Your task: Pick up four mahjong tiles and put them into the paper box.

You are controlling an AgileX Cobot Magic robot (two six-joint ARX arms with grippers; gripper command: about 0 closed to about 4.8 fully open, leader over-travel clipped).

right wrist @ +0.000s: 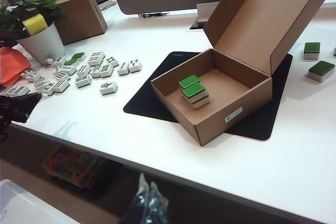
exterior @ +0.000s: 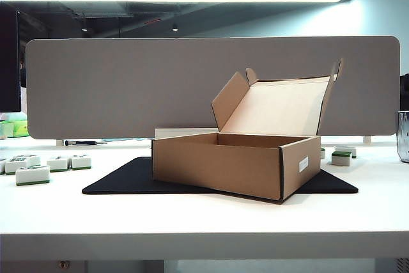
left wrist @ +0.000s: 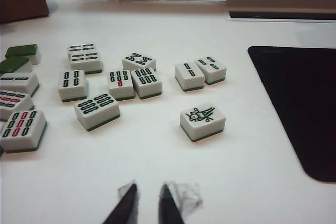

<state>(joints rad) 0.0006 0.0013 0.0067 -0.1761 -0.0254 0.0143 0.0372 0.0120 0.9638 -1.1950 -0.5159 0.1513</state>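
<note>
1. Mahjong tiles [left wrist: 107,85] lie loose on the white table [left wrist: 157,177] at the left of the exterior view, most face up. The nearest to the left gripper [left wrist: 147,203] is the lone bird-faced tile [left wrist: 202,121], just ahead of the fingertips and a little toward the mat side, its long axis running slightly askew across the gripper's line.
2. Left gripper hangs low over bare table short of that tile, its jaws nearly shut on nothing, with only a narrow gap between the tips. I judge it the nearer arm for any tile from this cluster; the jaws would need to widen first.
3. Black mat [exterior: 121,180] sits mid-table under the paper box [exterior: 217,164], whose lid stands open. Inside, the right wrist view shows green-backed tiles [right wrist: 192,91] stacked near one wall; how many I cannot tell for certain.
4. Right gripper [right wrist: 148,205] hovers off the table's front edge, well apart from box and tiles; its tips look pressed together and empty.
5. Three more tiles [exterior: 343,155] rest at the right, behind the box.
6. Beyond the table stands a grey divider panel [exterior: 128,87] under a ceiling strip light.
</note>
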